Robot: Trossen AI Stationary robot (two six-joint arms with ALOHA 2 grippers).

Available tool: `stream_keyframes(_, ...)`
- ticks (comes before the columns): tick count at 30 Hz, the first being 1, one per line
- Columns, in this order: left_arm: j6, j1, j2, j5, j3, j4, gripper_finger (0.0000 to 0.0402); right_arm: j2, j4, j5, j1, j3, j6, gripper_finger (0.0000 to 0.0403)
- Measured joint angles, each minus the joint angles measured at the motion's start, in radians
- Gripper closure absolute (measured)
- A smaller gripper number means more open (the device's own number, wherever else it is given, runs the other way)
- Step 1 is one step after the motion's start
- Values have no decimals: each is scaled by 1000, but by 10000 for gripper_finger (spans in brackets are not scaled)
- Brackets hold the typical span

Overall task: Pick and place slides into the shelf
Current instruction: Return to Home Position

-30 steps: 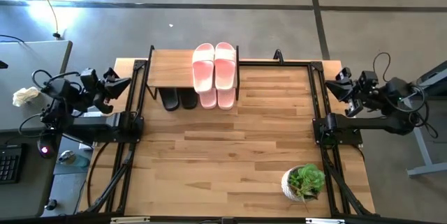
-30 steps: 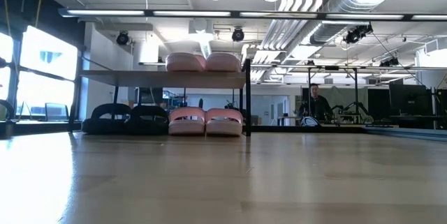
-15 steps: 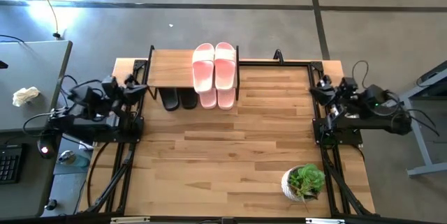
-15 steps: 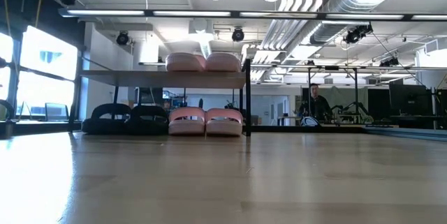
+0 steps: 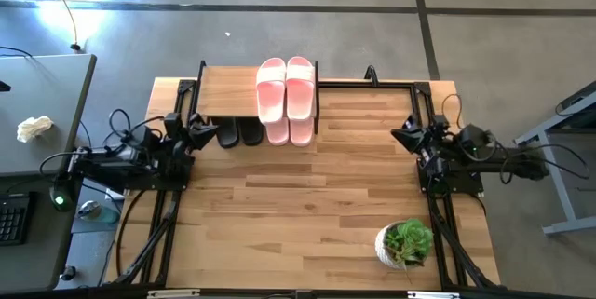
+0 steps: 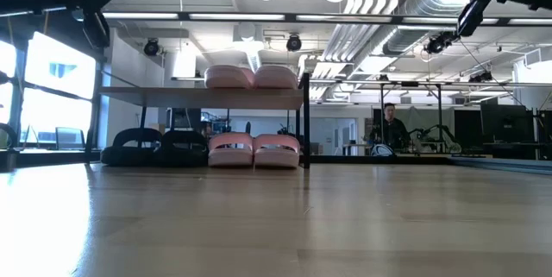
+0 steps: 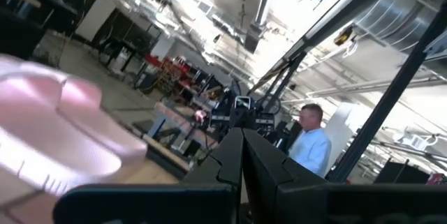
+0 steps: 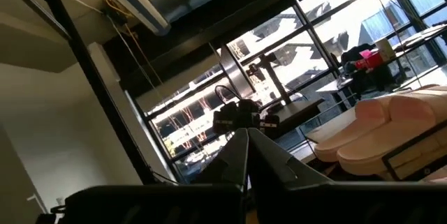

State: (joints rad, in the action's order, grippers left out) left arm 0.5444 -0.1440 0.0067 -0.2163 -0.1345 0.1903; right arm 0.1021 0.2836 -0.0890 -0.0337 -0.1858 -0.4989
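The shelf (image 5: 228, 89) stands at the table's far edge, left of centre. Two pale pink slides (image 5: 286, 87) lie on its top board at the right end. Two more pink slides (image 6: 254, 149) and two black slides (image 6: 159, 146) rest on the tabletop under the board. My left gripper (image 5: 200, 132) is shut and hovers at the table's left edge, beside the black slides (image 5: 238, 132). My right gripper (image 5: 402, 136) is shut and hovers at the table's right edge. The left wrist view catches a blurred pink slide (image 7: 56, 140), and the right wrist view shows the pink slides (image 8: 398, 123).
A potted plant in a white pot (image 5: 405, 243) stands near the table's near right corner. The middle and near part of the tabletop (image 5: 298, 206) is bare wood. A person (image 6: 392, 126) stands in the room beyond the table. A grey side table (image 5: 37, 150) sits to the left.
Both arms have swung in from outside the table. My left gripper has moved toward the table's right and slightly nearer, up to the shelf's left end. My right gripper has moved toward the table's left, over the right edge. The slides and shelf have kept still.
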Motion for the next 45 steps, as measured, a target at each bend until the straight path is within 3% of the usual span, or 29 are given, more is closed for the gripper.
stream_keyframes(11, 55, 0, 0, 18, 59, -1, 401, 0, 230, -9, 2, 176, -66, 403)
stream_keyframes(17, 67, 0, 0, 33, 94, -4, 401, 0, 195, -8, 1, 176, -45, 403)
stream_keyframes(23, 45, 0, 0, 33, 127, -41, 401, 0, 46, -12, 1, 176, 9, 403)
stream_keyframes(27, -15, 0, 0, 32, 126, -98, 401, 0, -56, 5, 1, 176, 113, 403)
stream_keyframes(31, -91, 0, 7, 23, 126, -145, 401, 1, -156, 7, 1, 176, 323, 403)
stream_keyframes(37, -206, 0, 11, 14, 126, -142, 401, 5, -242, -114, 1, 176, 564, 403)
stream_keyframes(45, -200, 0, 11, 14, 126, -142, 401, 7, -241, -143, 1, 175, 612, 403)
